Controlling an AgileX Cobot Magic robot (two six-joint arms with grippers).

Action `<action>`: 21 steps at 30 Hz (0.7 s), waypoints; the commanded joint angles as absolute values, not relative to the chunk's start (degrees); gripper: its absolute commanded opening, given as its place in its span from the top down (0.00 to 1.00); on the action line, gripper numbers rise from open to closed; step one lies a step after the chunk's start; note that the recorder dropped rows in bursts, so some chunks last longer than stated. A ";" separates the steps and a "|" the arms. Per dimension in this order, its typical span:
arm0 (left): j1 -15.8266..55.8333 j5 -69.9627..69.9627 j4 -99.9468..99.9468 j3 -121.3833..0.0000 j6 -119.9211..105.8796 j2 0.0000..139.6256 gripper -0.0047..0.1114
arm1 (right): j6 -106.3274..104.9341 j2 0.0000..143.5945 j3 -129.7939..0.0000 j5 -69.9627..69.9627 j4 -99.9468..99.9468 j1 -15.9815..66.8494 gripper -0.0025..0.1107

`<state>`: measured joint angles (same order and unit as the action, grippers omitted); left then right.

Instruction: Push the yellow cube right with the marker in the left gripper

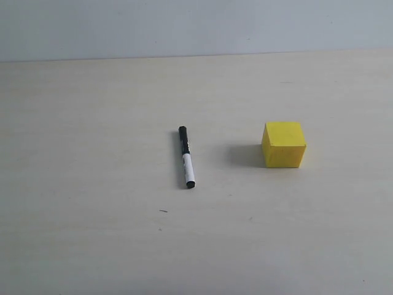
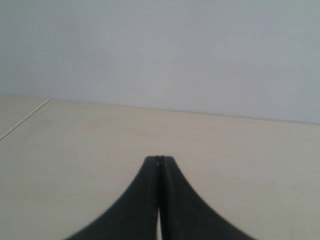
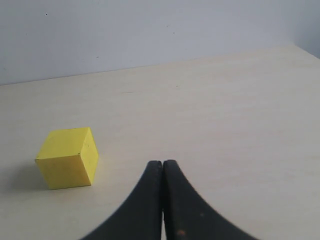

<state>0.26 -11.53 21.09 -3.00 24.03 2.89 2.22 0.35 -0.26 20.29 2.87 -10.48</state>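
Pale tabletop [image 1: 92, 239] is shared by a small bright yellow cube [image 1: 284, 145] and, well left of it, a slim black-capped white marker [image 1: 186, 157], lying ungrasped since the black left gripper [image 2: 159, 159] is closed on nothing.

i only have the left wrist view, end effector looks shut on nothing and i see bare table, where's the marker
Observer: The marker lies flat on the table in the exterior view, held by nothing.
Operator: ok and the cube
Observer: The yellow cube sits to the right of the marker in the exterior view, with a clear gap between them.
Operator: right arm in the way
Observer: No arm shows in the exterior view; the right end effector is shut on nothing in its wrist view.
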 commanded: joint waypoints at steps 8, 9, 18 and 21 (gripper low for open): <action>3.86 -11.90 15.34 0.00 24.48 0.00 0.96 | 2.21 0.00 0.00 20.05 2.87 -10.69 0.98; 4.95 -12.01 15.34 0.00 24.48 0.00 0.96 | 2.21 0.00 0.00 20.05 2.87 -10.69 0.98; 11.30 -15.54 17.90 0.00 23.81 0.00 0.96 | 2.21 0.00 0.00 20.05 2.87 -10.69 0.98; 11.30 -15.70 17.90 0.00 23.81 0.00 0.96 | 2.21 0.00 0.00 20.05 2.87 -10.69 0.98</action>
